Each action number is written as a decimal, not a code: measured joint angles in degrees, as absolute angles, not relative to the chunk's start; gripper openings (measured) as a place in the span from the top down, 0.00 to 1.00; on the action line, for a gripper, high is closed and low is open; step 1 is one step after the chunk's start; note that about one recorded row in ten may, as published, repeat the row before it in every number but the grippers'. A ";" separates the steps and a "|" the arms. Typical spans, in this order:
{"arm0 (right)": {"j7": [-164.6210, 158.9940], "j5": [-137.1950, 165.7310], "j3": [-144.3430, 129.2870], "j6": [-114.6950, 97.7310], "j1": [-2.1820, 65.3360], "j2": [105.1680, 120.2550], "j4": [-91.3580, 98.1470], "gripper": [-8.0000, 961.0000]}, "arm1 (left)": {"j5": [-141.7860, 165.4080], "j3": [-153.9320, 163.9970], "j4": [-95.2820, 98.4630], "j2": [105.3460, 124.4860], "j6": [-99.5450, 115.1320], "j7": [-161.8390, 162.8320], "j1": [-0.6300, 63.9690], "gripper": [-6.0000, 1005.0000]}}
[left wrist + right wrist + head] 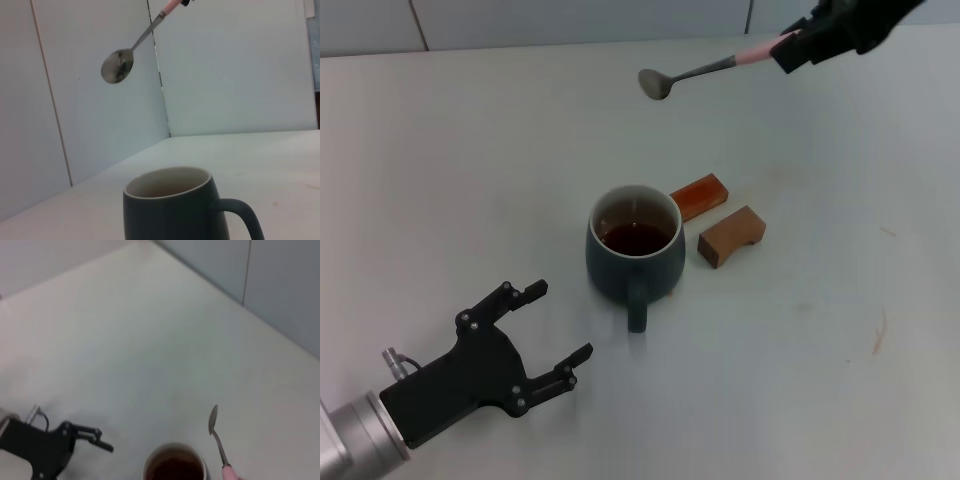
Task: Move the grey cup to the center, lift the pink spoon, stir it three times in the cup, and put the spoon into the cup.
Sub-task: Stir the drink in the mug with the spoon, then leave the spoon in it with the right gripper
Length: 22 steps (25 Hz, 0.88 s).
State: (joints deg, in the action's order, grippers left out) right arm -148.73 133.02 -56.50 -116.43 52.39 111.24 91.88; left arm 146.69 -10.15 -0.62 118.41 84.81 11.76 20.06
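The grey cup (636, 246) stands upright mid-table with dark reddish-brown liquid inside, its handle pointing toward me. It also shows in the left wrist view (175, 205) and in the right wrist view (175, 467). My right gripper (800, 45) at the top right is shut on the pink handle of the pink spoon (695, 72), holding it in the air beyond the cup, bowl pointing left. The spoon also shows in the left wrist view (130, 52) and the right wrist view (217, 437). My left gripper (555, 325) is open and empty, on the near left of the cup.
Two brown wooden blocks lie just right of the cup: a reddish one (700, 196) and a tan notched one (731, 236). A pale wall stands behind the table (440, 150).
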 joint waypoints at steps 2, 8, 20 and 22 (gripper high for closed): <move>-148.71 134.34 -57.66 -116.55 55.86 111.23 86.25 0.87 | 146.69 -10.15 -0.64 118.40 84.78 11.76 20.07 0.17; -148.39 136.38 -60.79 -116.15 59.01 111.81 82.09 0.87 | 146.69 -10.07 -0.70 118.39 84.76 11.78 20.23 0.17; -147.48 139.73 -65.21 -116.29 63.03 112.37 72.42 0.87 | 146.69 -10.10 -0.56 118.39 84.77 11.78 20.31 0.17; -146.72 141.38 -65.95 -115.43 63.62 112.82 69.65 0.87 | 146.69 -10.13 -0.65 118.38 84.79 11.78 20.31 0.17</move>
State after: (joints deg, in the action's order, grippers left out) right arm -146.72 141.38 -65.95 -115.43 63.62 112.82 69.65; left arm 146.69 -10.13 -0.65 118.38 84.79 11.78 20.31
